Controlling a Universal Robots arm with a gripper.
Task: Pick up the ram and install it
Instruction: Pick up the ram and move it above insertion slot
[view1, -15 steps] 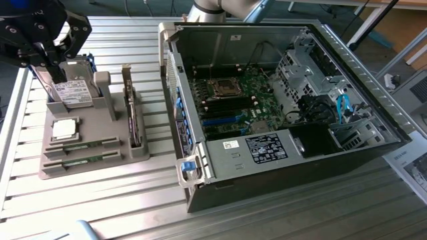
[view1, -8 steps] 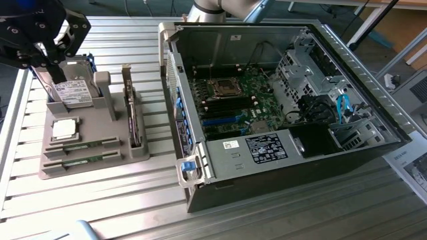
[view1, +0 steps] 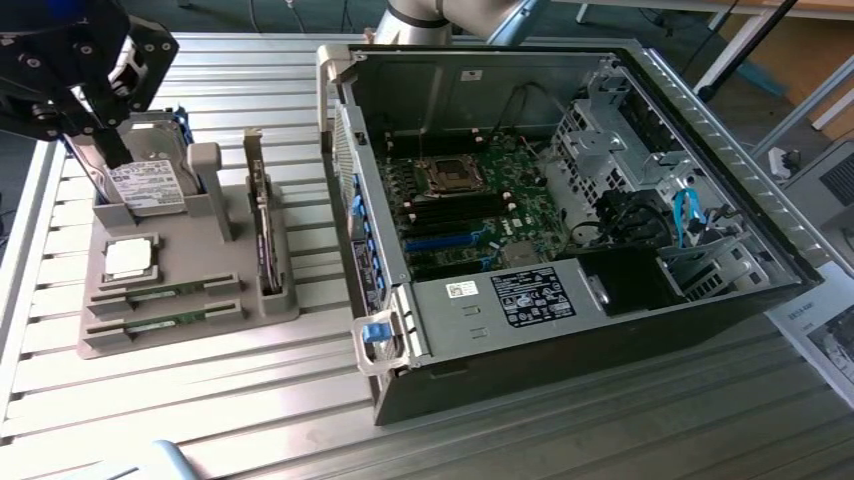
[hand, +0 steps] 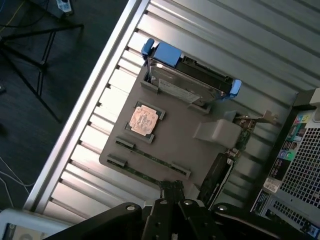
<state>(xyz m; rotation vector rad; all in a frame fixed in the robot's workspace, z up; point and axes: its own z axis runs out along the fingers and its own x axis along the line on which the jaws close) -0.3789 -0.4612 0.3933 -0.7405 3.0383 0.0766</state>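
Exterior view: hand (view1: 107, 140) pinched shut, empty, hung over hard drive (view1: 144, 185) at holder's (view1: 200, 268) drive end. Ram (view1: 171, 293) stood on edge in holder's slot end, twin stick (view1: 171, 321) just beside.

Wrist view: hand (hand: 172, 187) above holder's slot end, near ram (hand: 152, 157). I judged risks: closed fingers striking stick, or grabbing the twin.

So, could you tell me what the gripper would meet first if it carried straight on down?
Most likely the tray, by the end of the two ram sticks: the wrist view has the shut gripper aimed there. Depth is unclear, but the way down to it looks free.
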